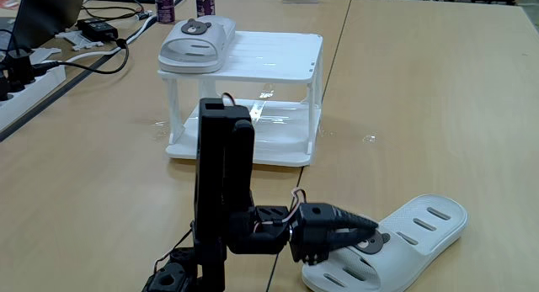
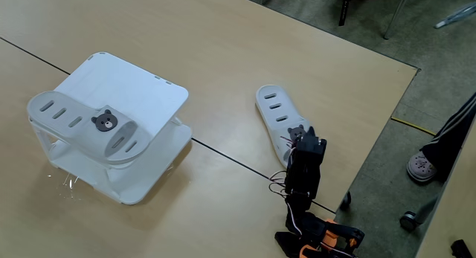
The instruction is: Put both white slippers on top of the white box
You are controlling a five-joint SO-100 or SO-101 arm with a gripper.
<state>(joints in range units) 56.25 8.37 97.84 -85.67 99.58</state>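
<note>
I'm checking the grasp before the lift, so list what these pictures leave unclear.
- Gripper fingers: in one fixed view the arm's dark body hides whether they are closed on the slipper on the table.
- That slipper's bear badge: partly covered by the gripper.
- Slipper on the white box: a fixed view shows it side-on, so its vent slots are hidden.
- White box legs: mostly hidden beneath its top.

One slipper (image 1: 195, 43) atop box (image 1: 278, 61), other (image 1: 413, 237) tabletop

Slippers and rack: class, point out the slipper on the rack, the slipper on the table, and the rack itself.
Slipper on the rack (image 2: 82, 128), fixed view: its strap.
Slipper on the table (image 1: 421, 229), fixed view: its slotted footbed.
Rack (image 1: 278, 52), fixed view: bare ribbed top.
</note>
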